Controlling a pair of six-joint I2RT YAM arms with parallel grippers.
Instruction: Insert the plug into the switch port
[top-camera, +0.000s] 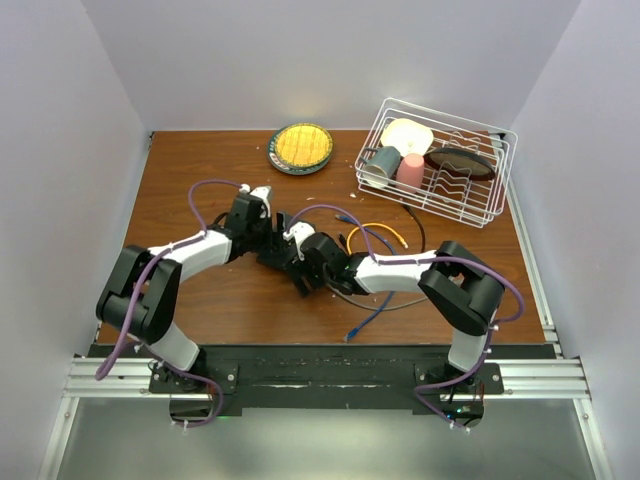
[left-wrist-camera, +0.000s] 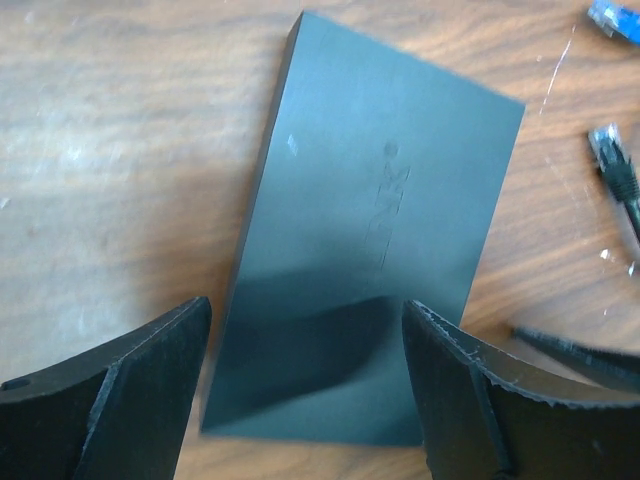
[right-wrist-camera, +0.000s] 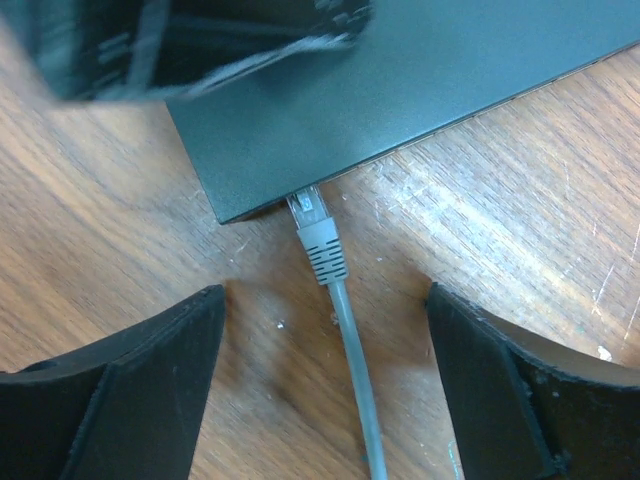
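Switch (left-wrist-camera: 370, 240): flat black box, desk centre.
Plug (right-wrist-camera: 312, 218): grey, tip entering switch edge near a corner; switch port hidden.
Left gripper (left-wrist-camera: 305, 310): fingers apart, straddling switch end.
Right gripper (right-wrist-camera: 325, 290): wide apart, empty, flanking cable (right-wrist-camera: 358, 390).

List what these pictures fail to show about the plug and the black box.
- Right wrist: the sockets; the box shows only its top, so whether the grey plug is fully in is unclear.
- Top view: the box, largely covered by both arms.
- Left wrist: a black plug, its cable cut off by the right edge.

One overhead, two close downward wrist views (black box (left-wrist-camera: 370, 250) shared)
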